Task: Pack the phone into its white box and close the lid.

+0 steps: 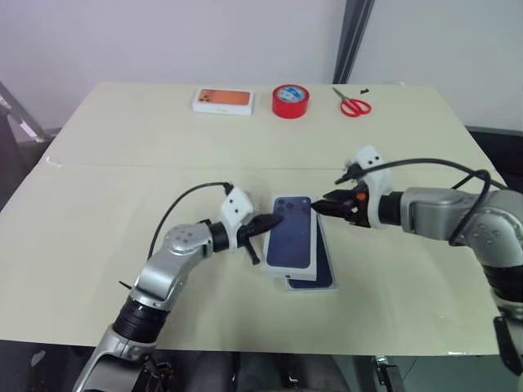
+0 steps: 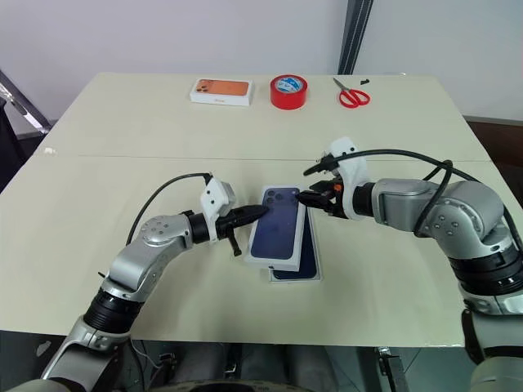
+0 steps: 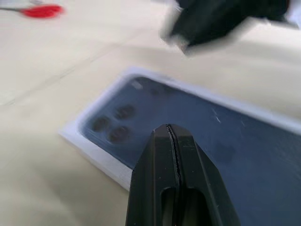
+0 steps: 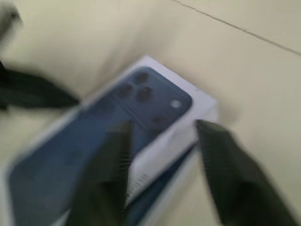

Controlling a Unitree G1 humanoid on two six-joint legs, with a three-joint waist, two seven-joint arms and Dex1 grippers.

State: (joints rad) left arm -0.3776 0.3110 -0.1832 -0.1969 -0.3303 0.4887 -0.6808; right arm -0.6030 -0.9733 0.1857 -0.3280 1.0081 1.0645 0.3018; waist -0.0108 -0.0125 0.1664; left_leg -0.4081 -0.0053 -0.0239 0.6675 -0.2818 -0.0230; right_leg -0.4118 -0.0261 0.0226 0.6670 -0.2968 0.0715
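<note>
Under the lid (image 1: 292,233) — white box (image 1: 315,276) mostly hidden, left gripper (image 1: 270,222) clenched empty, right gripper (image 1: 321,204) released.

Lid askew over the phone box

The lid (image 1: 292,233), printed with a dark blue phone picture, is laid crookedly over the dark-topped white box (image 1: 320,276).
</note>
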